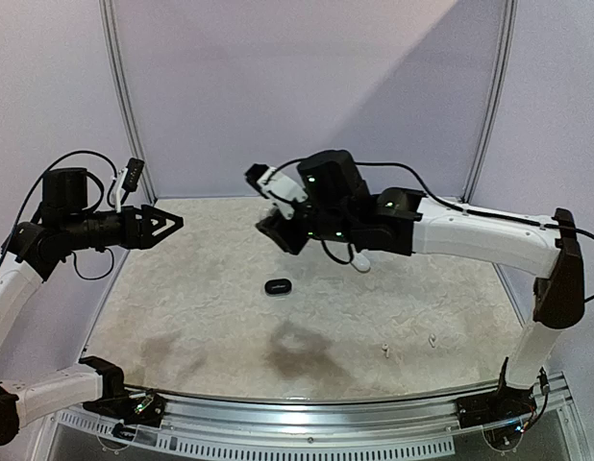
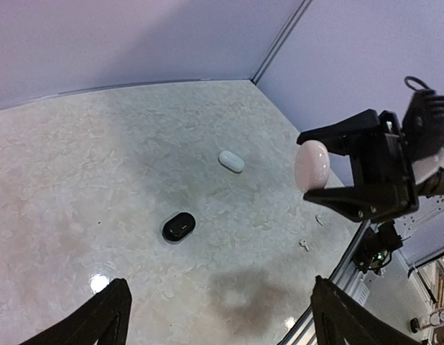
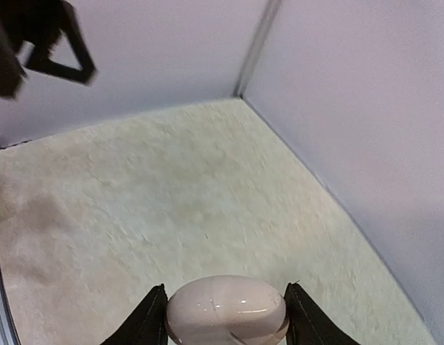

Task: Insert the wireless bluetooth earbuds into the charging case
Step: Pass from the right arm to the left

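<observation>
My right gripper is shut on a closed, pebble-like white charging case and holds it in the air above the middle of the table. The left wrist view shows that case clamped between the right gripper's black fingers. In the top view, my right gripper points left toward my left gripper. The left gripper stands open, empty and raised over the table's left side. Two tiny white wireless bluetooth earbuds lie near the front right edge, apart from both grippers.
A black pebble-like case lies closed on the table's middle. A second white case rests farther back, partly under the right arm in the top view. Grey walls close in the table on three sides, and a metal rail runs along the front.
</observation>
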`<state>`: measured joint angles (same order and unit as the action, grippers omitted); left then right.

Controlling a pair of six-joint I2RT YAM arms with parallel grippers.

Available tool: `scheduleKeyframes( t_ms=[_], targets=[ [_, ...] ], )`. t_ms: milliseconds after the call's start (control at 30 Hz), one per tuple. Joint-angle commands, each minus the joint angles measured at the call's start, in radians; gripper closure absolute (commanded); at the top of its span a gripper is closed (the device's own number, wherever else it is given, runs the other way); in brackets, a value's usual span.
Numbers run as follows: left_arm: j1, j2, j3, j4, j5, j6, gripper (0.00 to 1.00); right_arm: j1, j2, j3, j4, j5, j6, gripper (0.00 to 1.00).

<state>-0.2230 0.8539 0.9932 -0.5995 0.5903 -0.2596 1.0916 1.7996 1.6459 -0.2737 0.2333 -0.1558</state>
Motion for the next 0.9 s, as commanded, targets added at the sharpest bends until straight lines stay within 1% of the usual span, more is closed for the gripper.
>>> scheduleKeyframes(
  t_ms=[0, 100, 267, 400, 500, 633, 733, 867],
  targets=[
    [-0.059, 0.013, 0.002, 0.036, 0.033, -0.02, 0.11, 0.073, 0.15, 0.175, 0.085, -0.011, -0.264, 0.89],
    [-0.091, 0.025, 0.009, 0.041, 0.032, -0.005, 0.1, 0.104, 0.205, 0.239, 0.104, -0.078, -0.297, 0.89],
    [-0.121, 0.045, 0.027, 0.053, 0.022, 0.013, 0.11, 0.137, 0.246, 0.293, 0.101, -0.103, -0.319, 0.92],
    [-0.15, 0.059, 0.017, 0.05, 0.001, 0.014, 0.15, 0.149, 0.26, 0.313, 0.093, -0.096, -0.309, 0.95],
    [-0.17, 0.079, 0.021, 0.05, -0.034, 0.022, 0.23, 0.16, 0.269, 0.325, 0.088, -0.107, -0.31, 0.95],
    [-0.18, 0.099, 0.05, 0.034, -0.066, 0.051, 0.38, 0.169, 0.282, 0.35, 0.074, -0.107, -0.323, 0.96],
    [-0.192, 0.111, 0.057, 0.025, -0.058, 0.051, 0.5, 0.173, 0.292, 0.359, 0.07, -0.112, -0.327, 0.97],
    [-0.198, 0.108, 0.059, -0.014, -0.047, 0.074, 0.89, 0.174, 0.293, 0.363, 0.075, -0.075, -0.325, 0.99]
  ],
)
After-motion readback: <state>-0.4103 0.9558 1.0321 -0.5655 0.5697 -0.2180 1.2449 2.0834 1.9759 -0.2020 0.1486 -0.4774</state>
